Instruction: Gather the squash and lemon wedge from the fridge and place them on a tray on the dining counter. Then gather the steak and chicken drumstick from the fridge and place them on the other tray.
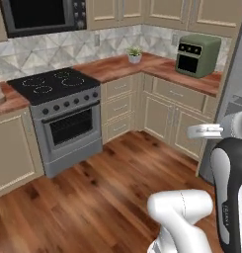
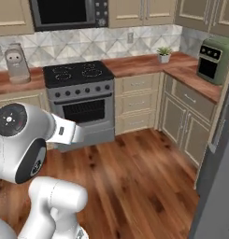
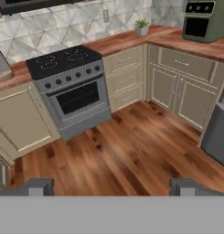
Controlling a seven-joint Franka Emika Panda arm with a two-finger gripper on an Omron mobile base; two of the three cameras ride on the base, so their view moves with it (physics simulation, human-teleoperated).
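The gripper (image 3: 111, 186) is spread as wide as it goes and holds nothing; in the hand view its two dark fingertips (image 3: 36, 186) stand far apart above bare wood floor (image 3: 127, 146). The arm is folded up over the base, well away from any counter. The fridge (image 2: 218, 186) shows as a plain grey slab at the right edge of the right base view, and again at the right edge of the left base view (image 1: 236, 99), just past the end of the right-hand run of cabinets. Its inside cannot be seen, so the squash, lemon wedge, steak and drumstick cannot be placed. Across the floor a stove (image 1: 63, 113) with a black cooktop stands against the far wall, under a microwave (image 2: 69, 13). The reddish wood worktop (image 1: 117, 66) wraps around the corner, where a small potted plant (image 1: 135, 54) sits near the wall. A green toaster oven (image 1: 196, 54) stands on the right-hand stretch of worktop, near the fridge end.
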